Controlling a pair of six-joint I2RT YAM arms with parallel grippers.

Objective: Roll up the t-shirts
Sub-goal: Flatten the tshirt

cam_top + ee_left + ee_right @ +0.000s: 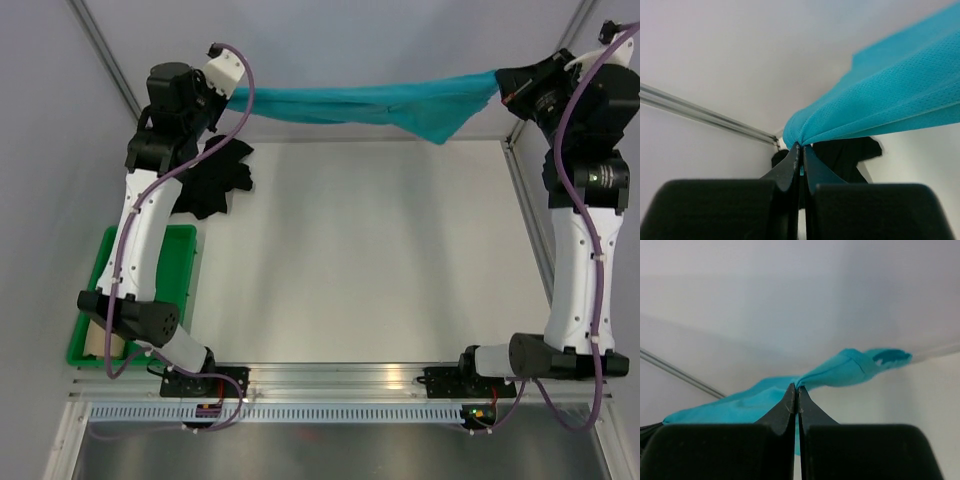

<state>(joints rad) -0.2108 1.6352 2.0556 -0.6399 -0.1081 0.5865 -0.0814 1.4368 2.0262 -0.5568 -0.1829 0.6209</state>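
Note:
A teal t-shirt point(370, 103) hangs stretched in the air across the back of the table, held at both ends. My left gripper point(801, 146) is shut on its left end point(880, 100), high at the back left point(232, 92). My right gripper point(797, 386) is shut on its right end point(850, 369), high at the back right point(503, 88). A black t-shirt point(215, 180) lies crumpled on the table under the left arm and shows behind the left fingers point(845, 155). A tan roll point(100, 340) lies in the green tray, mostly hidden by the left arm.
The green plastic tray point(175, 262) sits at the left edge of the white table point(370, 250). Metal frame rails run along the back and right sides point(525, 210). A slotted cable channel point(340, 410) lies along the front by both arm bases.

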